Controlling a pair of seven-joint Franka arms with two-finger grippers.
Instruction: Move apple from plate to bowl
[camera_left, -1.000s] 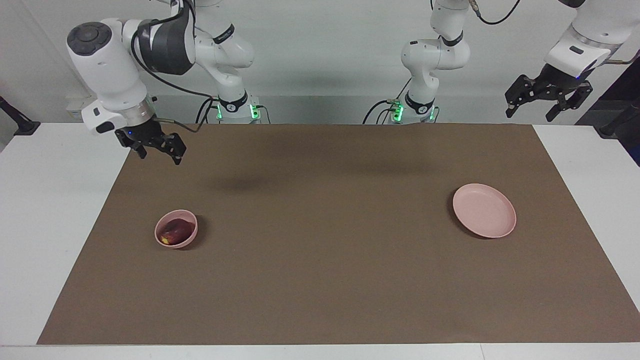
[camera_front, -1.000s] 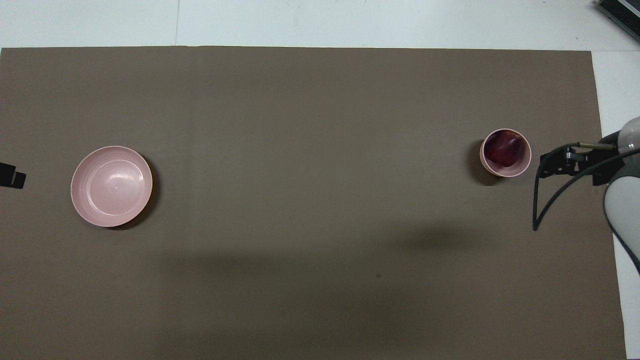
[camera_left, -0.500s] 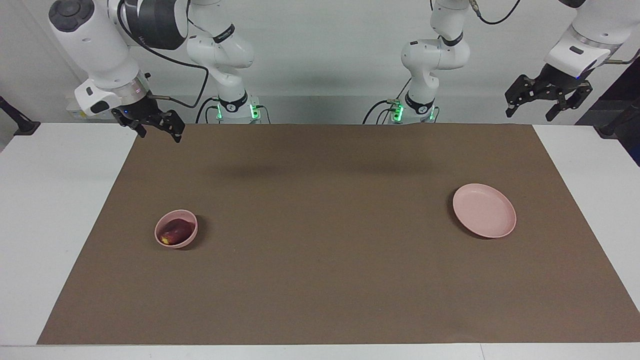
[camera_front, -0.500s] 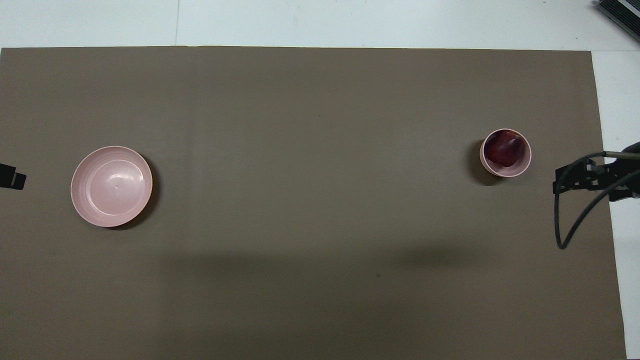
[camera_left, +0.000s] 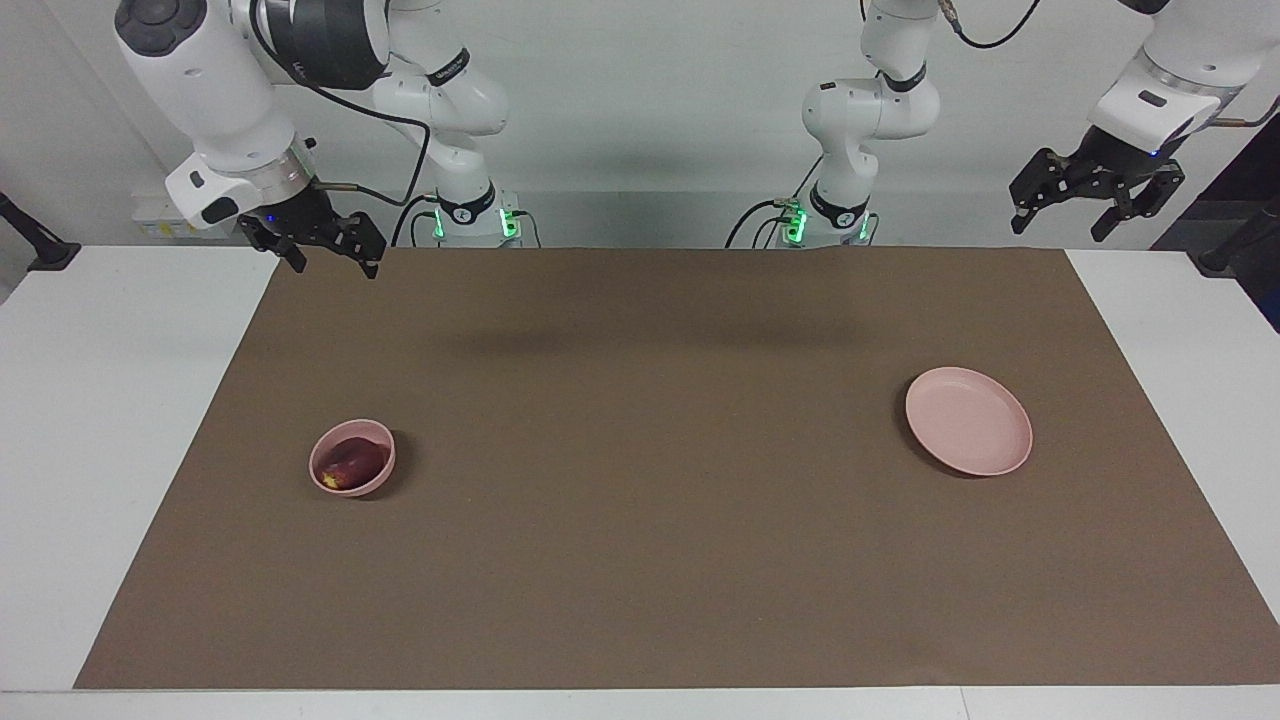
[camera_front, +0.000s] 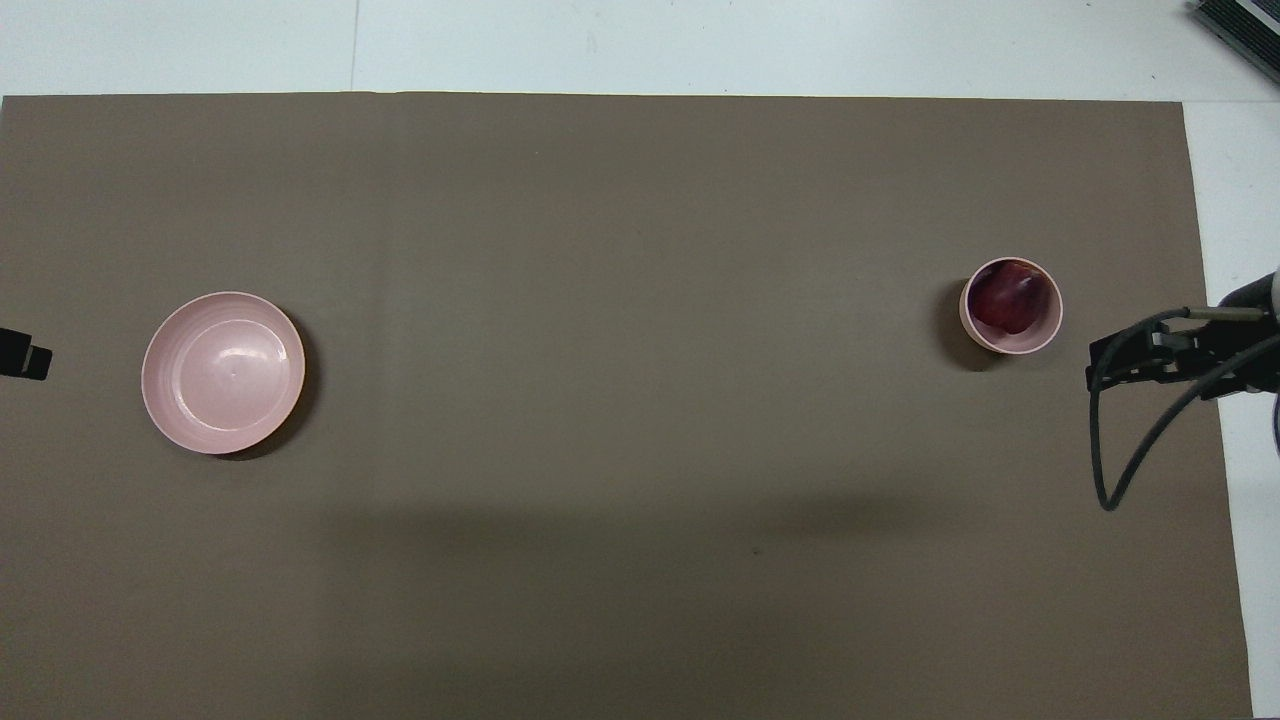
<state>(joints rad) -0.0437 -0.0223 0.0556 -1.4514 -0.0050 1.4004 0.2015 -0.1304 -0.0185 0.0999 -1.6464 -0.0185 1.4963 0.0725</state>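
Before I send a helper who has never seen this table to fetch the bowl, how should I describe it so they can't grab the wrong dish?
Look at the brown mat covering the table, then go to the right arm's end of it. The bowl sits there, small, deep and pale pink, with a dark red apple inside. The only other dish, the plate, is wider, flat and empty.

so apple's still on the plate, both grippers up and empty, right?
Not quite: the apple sits in the bowl, not on the plate, which is bare. The facing view shows it, and the overhead agrees. The rest holds: the right gripper and left gripper are up and empty.
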